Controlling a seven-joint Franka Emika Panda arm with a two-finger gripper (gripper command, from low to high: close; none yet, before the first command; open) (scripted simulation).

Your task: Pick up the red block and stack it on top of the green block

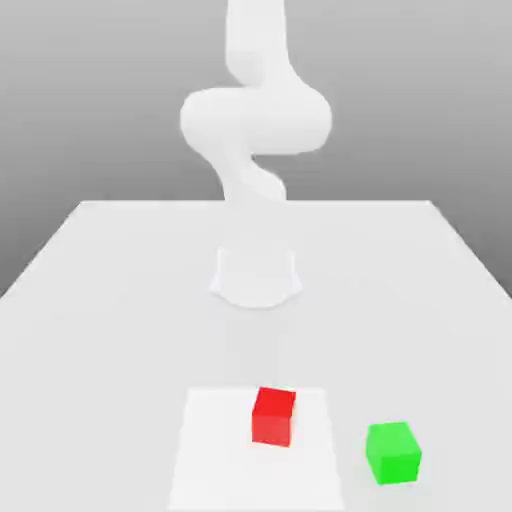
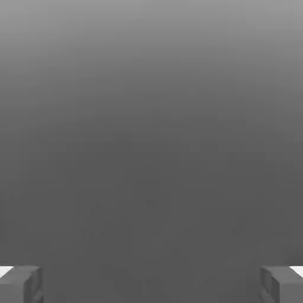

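exterior view: red block [image 1: 274,416] on the table [image 1: 120,300], green block [image 1: 393,452] near, toward that view's right, apart. hand view: gripper [image 2: 151,284] jaws wide apart, nothing between, fingertips [image 2: 21,284] cut off.

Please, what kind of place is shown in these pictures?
Most likely a simulated tabletop test scene, not a real room: a plain white flat table, a featureless grey backdrop, and two small matte cubes, one bright red and one bright green.
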